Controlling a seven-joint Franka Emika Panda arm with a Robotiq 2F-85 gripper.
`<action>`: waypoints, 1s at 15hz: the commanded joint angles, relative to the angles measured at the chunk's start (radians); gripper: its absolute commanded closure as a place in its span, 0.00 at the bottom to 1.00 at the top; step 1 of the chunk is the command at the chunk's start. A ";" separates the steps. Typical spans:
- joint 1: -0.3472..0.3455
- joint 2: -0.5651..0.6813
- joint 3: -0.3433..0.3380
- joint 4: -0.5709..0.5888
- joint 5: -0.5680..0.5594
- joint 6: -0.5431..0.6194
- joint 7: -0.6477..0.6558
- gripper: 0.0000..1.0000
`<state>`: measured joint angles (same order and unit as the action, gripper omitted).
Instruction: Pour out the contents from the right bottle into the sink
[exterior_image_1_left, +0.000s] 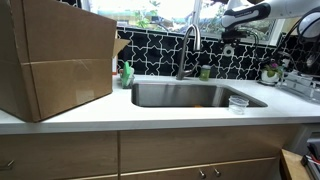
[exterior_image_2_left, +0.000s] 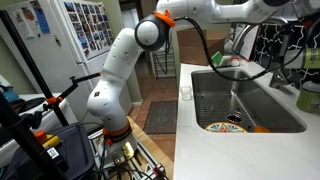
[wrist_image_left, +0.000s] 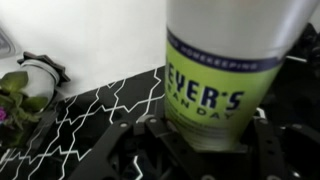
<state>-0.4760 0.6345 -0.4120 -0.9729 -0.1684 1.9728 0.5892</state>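
Wrist view, from the left: a potted plant stands at the far left on a white counter; a black backsplash with white crack lines runs toward the middle; right of centre the bottle, with a lime-green label reading "EYER'S" and "AN DAY", fills the frame; it sits between the dark fingers of the gripper, whose jaws look pressed onto its lower body from both sides; in an exterior view a large cardboard box takes up the left of the white counter; just right of it stands a small green item; then comes the steel sink with the faucet behind it; a clear cup stands on the counter near the sink's right corner; the gripper hangs above the far right of the sink, though the held bottle is too small to make out there; in an exterior view the white arm rises at the left and reaches right over the sink, where a patterned plate lies on the bottom
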 joint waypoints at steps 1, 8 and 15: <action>0.105 -0.091 -0.055 -0.122 -0.160 0.099 0.012 0.62; 0.254 -0.202 -0.130 -0.285 -0.420 0.251 0.138 0.62; 0.363 -0.264 -0.202 -0.417 -0.670 0.340 0.397 0.62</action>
<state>-0.1679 0.4325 -0.5755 -1.2845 -0.7328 2.2555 0.8754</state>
